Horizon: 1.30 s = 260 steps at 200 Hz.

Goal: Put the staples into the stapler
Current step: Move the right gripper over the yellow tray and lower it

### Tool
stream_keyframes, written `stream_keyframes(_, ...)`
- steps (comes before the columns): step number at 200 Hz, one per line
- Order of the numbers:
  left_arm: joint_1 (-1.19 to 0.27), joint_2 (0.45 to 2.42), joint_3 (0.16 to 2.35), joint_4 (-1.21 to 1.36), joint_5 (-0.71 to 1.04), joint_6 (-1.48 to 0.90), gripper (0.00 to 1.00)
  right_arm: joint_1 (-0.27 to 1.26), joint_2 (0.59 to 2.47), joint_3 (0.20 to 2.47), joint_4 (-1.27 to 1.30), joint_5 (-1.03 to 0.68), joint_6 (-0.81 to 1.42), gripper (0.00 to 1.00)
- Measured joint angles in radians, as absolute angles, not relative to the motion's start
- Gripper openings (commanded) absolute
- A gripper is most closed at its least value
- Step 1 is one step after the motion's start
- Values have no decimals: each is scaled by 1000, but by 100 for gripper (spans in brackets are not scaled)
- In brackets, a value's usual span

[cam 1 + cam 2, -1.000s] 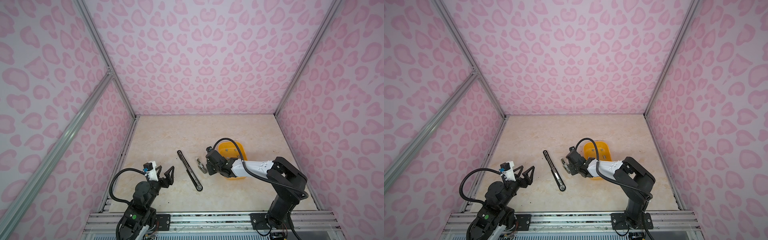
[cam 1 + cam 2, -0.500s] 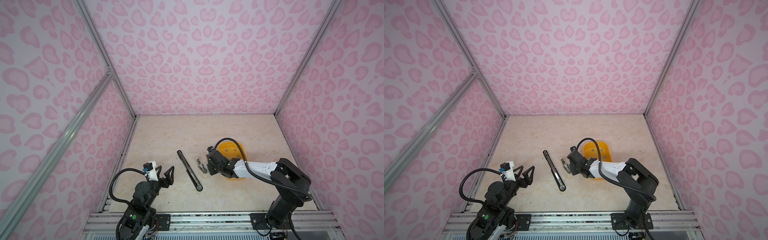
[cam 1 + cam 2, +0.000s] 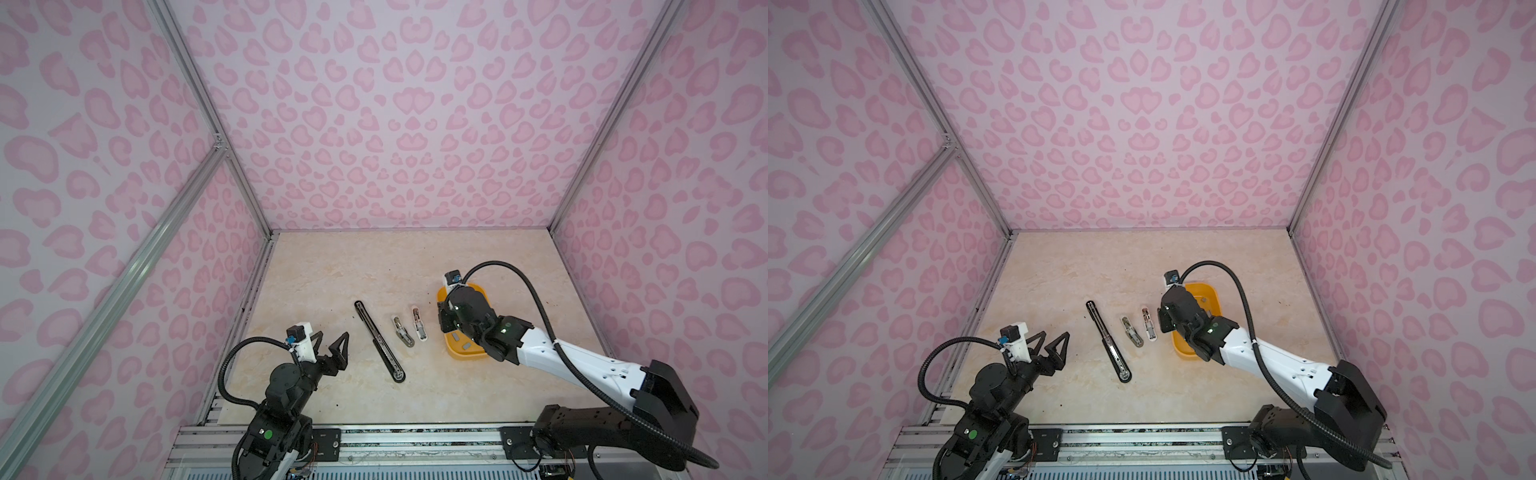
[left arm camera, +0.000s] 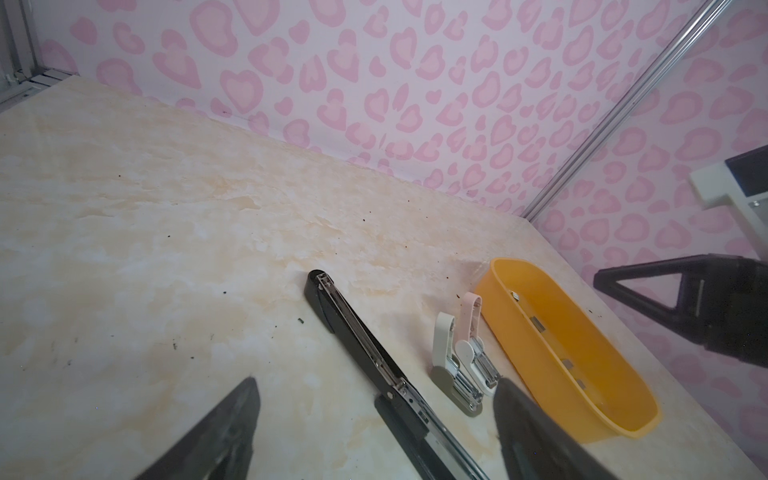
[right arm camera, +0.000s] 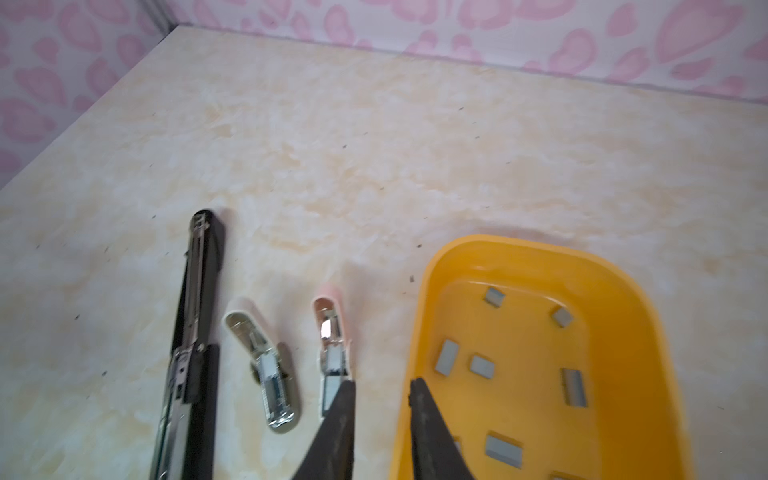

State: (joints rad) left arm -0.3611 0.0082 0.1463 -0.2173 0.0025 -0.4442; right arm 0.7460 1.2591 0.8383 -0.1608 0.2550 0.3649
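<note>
Three staplers lie hinged open on the table: a long black stapler (image 3: 378, 340) (image 5: 195, 311), a small white stapler (image 3: 402, 331) (image 5: 262, 353), and a small pink stapler (image 3: 419, 324) (image 5: 330, 332). Several grey staples (image 5: 446, 357) (image 4: 538, 324) lie loose in the orange tray (image 5: 498, 241) (image 3: 465, 355). My right gripper (image 5: 382, 382) (image 3: 442, 320) hangs over the tray's left rim, next to the pink stapler, narrowly open with nothing between its fingers. My left gripper (image 3: 332, 336) (image 4: 376, 380) stands wide open and empty near the front, left of the black stapler.
Pink patterned walls close in the table on three sides. The right arm's black cable (image 3: 519, 274) loops above the tray. A metal rail (image 3: 374, 440) runs along the front edge. Bare marbled tabletop (image 3: 395, 266) stretches behind the staplers.
My right gripper has drawn back to the right, from over the small staplers to the tray's rim, uncovering the pink stapler. The left arm has stayed where it was.
</note>
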Motion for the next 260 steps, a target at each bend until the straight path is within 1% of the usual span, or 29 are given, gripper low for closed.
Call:
stream_keyframes(33,-361,20,146,-215,0,-444,95,560,1230,753,-184,244,384,26)
stream_keyframes(49,-361,41,146,-215,1,-443,98,498,1265,744,-193,222,389,29)
stream_keyframes(63,-361,65,146,-214,0,-441,98,464,1321,764,-207,167,380,31)
stream_keyframes(103,-361,125,155,-210,0,-440,98,450,1471,839,-211,52,365,31)
stream_keyframes(143,-361,131,155,-211,-19,-437,99,451,1603,910,-212,-1,365,33)
stream_keyframes(169,-361,134,155,-211,-27,-436,99,462,1662,955,-238,-4,363,30)
stream_keyframes(197,-361,142,155,-211,-27,-436,100,486,1686,984,-263,81,364,34)
stream_keyframes(222,-361,150,156,-210,-31,-436,100,491,1711,985,-286,163,375,34)
stream_keyframes(260,-361,161,161,-210,-34,-437,100,485,1720,976,-283,208,384,34)
